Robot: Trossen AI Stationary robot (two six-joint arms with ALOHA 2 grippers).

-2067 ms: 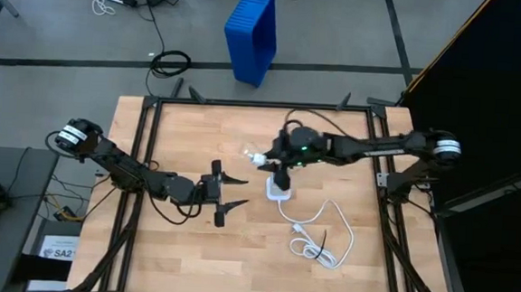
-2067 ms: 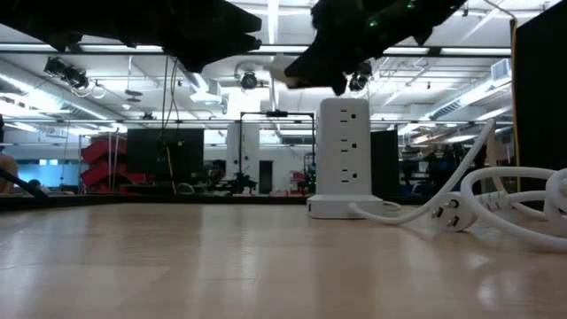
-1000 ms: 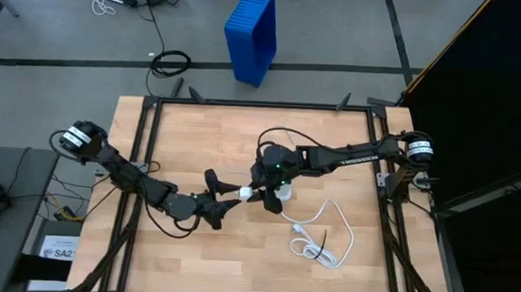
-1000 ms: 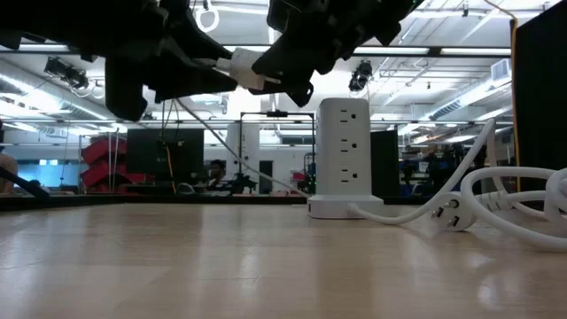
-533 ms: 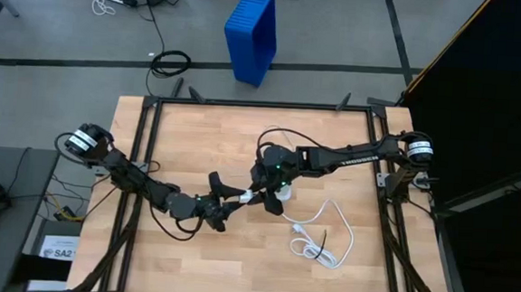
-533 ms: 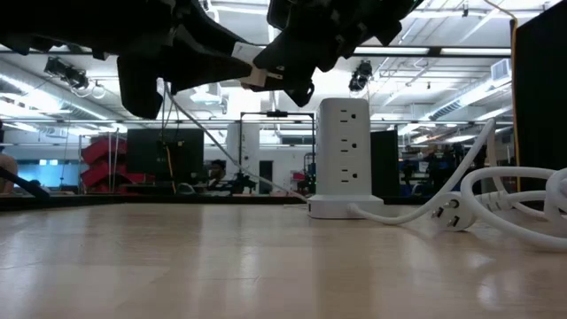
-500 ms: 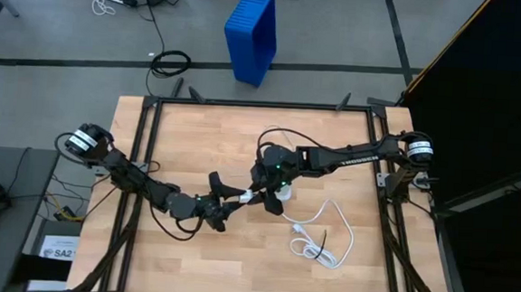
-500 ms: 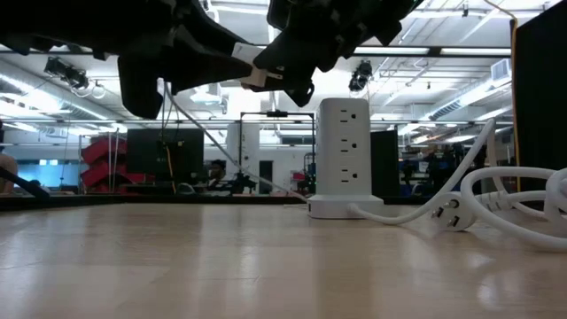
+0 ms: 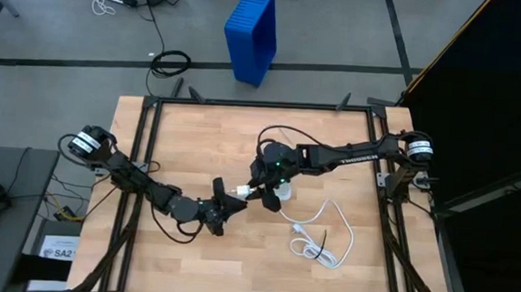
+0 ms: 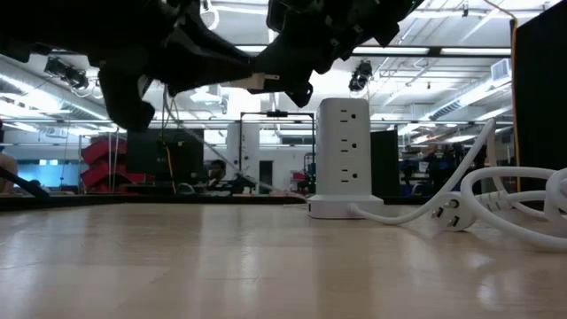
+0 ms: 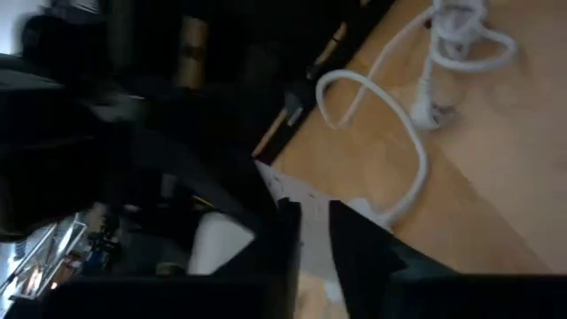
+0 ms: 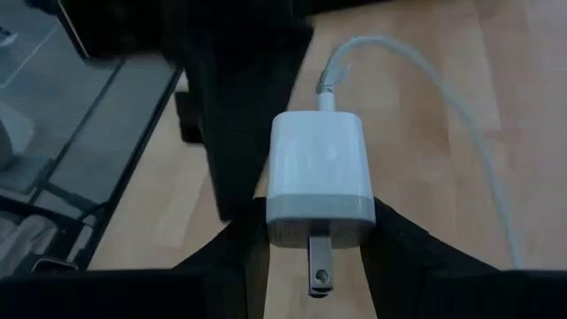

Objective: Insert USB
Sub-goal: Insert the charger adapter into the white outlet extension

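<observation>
My right gripper (image 12: 321, 241) is shut on the white charger block (image 12: 321, 168), which is held above the table's middle (image 9: 254, 192). The USB's thin white cable (image 12: 443, 115) ends in a small plug (image 12: 329, 81) at the block's far end. My left gripper (image 9: 236, 197) reaches in from the table's left to that same end. In the left wrist view its fingers (image 11: 288, 252) stand almost together. A dark finger (image 12: 239, 115) of it shows beside and behind the block. My right gripper pinches the charger block between its two fingers on the block's two side faces, at the prong end (image 12: 276, 217). The fingers reach in from the table's right. The block is lifted clear of the table, its metal prongs (image 12: 319, 266) pointing back at the wrist. My left gripper is nearly shut at the block's cable end. I cannot tell whether it touches the plug or the block, because its own fingers hide the spot.
A white power tower (image 10: 344, 146) stands upright on the table just right of the grippers (image 9: 279, 192). Its thick white cord (image 9: 323, 233) lies in loops toward the near right. A blue bin (image 9: 252, 32) stands on the floor beyond the far edge.
My left gripper has moved only a little. Its fingers have gone from wide apart to nearly together. The right gripper and the block have moved toward the left gripper and a little down.
</observation>
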